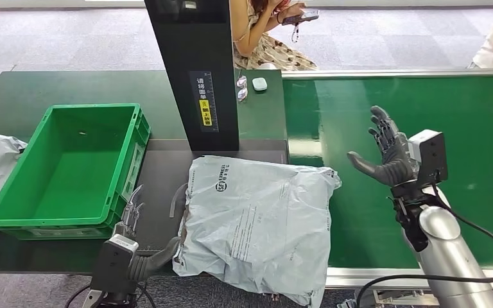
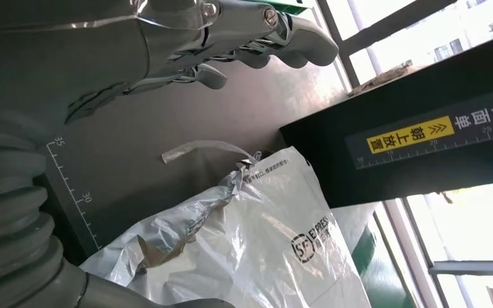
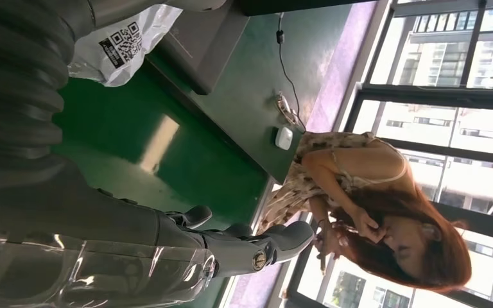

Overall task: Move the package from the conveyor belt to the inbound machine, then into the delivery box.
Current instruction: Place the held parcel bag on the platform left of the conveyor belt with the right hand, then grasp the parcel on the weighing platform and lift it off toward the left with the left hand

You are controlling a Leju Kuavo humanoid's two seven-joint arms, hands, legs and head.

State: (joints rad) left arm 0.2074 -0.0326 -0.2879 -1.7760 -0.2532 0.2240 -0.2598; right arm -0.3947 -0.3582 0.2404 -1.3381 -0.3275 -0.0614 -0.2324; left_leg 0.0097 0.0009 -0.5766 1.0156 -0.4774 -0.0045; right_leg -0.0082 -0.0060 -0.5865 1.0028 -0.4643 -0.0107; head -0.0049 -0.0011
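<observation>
- Package (image 1: 260, 224): grey SF Express mailer lying flat on the dark plate of the inbound machine (image 1: 192, 70), just in front of its black scanner column. Its right edge overhangs onto the green conveyor belt (image 1: 423, 128).
- Progress, my read: belt-to-machine leg looks essentially done. The delivery-box leg is not started.
- Delivery box (image 1: 70, 163): green crate, just left of the package on the same tabletop, nothing visible inside.
- Left hand (image 1: 142, 228): low at the package's near-left corner, fingers apart and pointing up, thumb toward the bag's edge. The left wrist view shows its fingers (image 2: 257, 38) over bare plate with the bag beside them, so it holds nothing.
- Right hand (image 1: 385, 151): raised over the belt, right of the package and well apart from it, fingers spread, palm toward the bag, holding nothing.
- Left to do: grasp the bag and move it left into the crate. It is floppy and wide, so it will likely need both hands or a pinch at the edge.
- Hard to tell: whether the left thumb actually touches the bag; the head view cuts that corner close.
- The package's near edge runs off the front of the tabletop and its underside is hidden.
- Shipping label: the right wrist view catches only a QR patch (image 3: 119, 45), and I can't tell whether it faces the scanner.
- Behind the machine: a seated person (image 1: 266, 32) with a phone, and another at the far right, cropped.
</observation>
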